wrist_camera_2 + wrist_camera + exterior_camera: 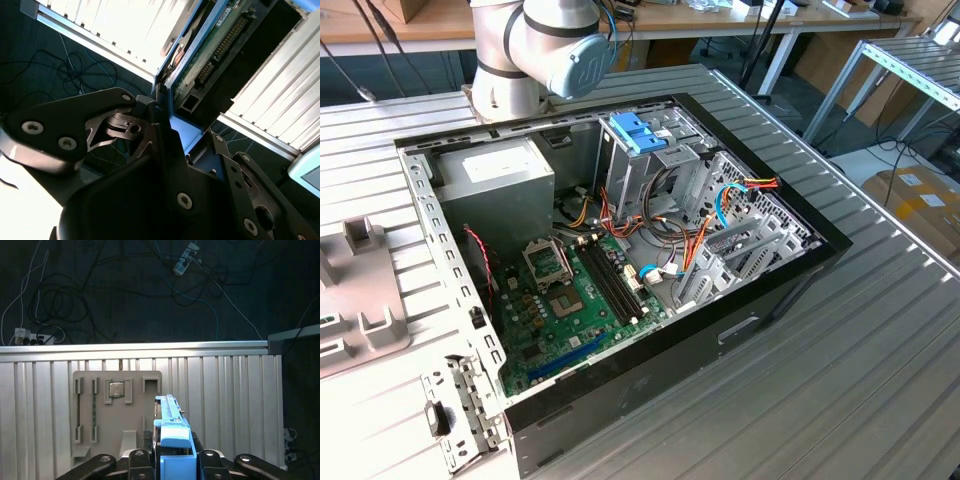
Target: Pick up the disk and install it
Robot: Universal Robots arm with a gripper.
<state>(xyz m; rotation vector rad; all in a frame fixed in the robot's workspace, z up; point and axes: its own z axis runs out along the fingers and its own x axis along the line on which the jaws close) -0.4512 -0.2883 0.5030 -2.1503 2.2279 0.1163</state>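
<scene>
Two black fingers of the gripper [172, 462] are pressed onto the disk [175, 432] and pinch its bright blue carrier from both sides, as the first wrist view shows. The disk is held on its edge, high above the grey holder plate [117, 410], near that plate's border. The second wrist view shows the disk's green board side. The open computer case [620, 250] lies at the exterior view's right of the plate, on the same ribbed metal table [840, 380].
</scene>
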